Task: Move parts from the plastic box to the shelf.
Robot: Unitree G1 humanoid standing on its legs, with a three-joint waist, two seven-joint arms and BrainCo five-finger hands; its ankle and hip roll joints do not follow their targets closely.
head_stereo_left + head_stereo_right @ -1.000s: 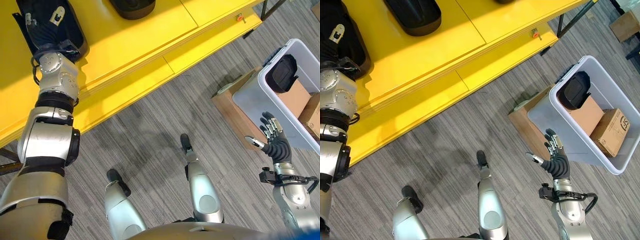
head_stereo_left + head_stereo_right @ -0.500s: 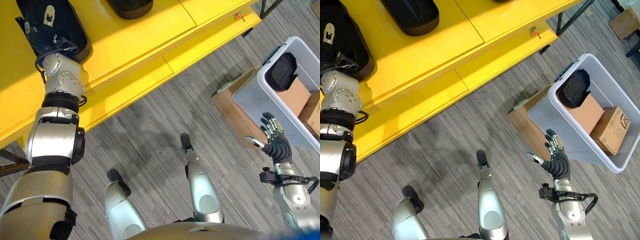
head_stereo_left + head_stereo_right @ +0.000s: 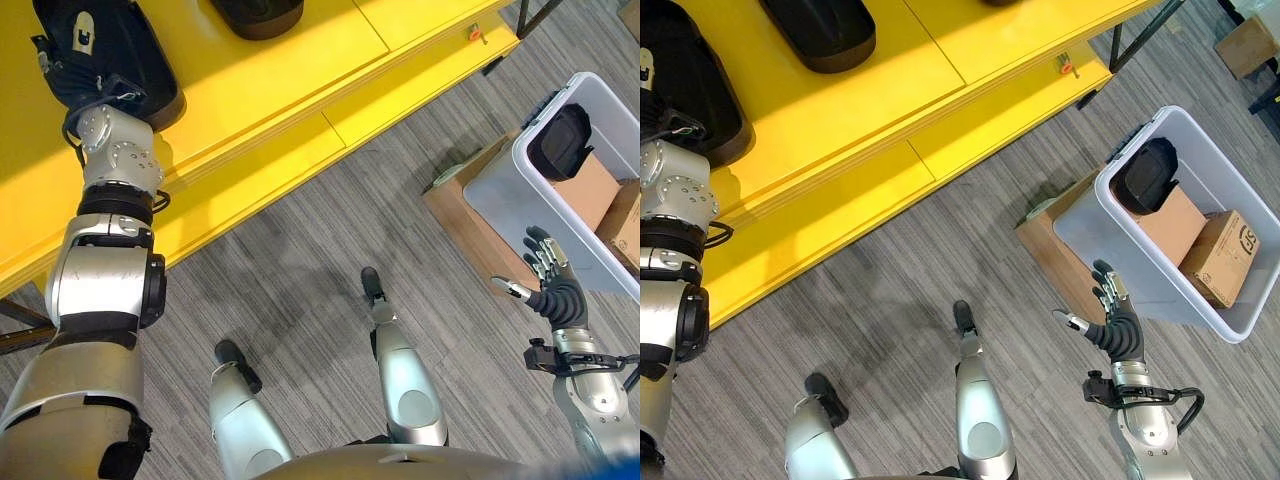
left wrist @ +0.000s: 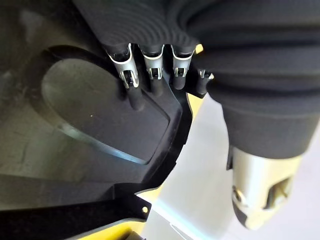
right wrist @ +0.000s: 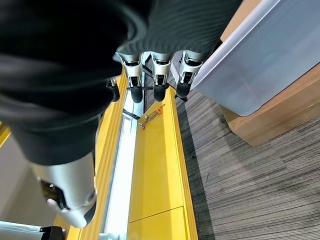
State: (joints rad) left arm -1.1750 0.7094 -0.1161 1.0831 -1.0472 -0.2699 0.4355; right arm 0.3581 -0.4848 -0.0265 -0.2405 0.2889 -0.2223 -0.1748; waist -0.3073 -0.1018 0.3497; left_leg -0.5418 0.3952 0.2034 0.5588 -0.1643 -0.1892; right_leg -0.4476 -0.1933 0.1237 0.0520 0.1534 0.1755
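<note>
One black moulded part (image 3: 105,50) lies on the yellow shelf (image 3: 300,80) under the left hand (image 4: 150,75), whose fingers rest straight on it. It looks rigid, light and smooth; grip its rim. Another part (image 3: 1145,175) waits in the plastic box (image 3: 1240,325); the right hand (image 3: 1115,325) hovers spread, empty.

A bright yellow shelf (image 3: 880,90), black parts (image 3: 820,30), a pale grey plastic box (image 3: 1080,235) and grey-streaked flooring (image 3: 890,300) were seen.

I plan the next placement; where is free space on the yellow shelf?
Free: the front of the yellow shelf right of the second black part, to its end. Crowded: where the left hand rests on a black part.
</note>
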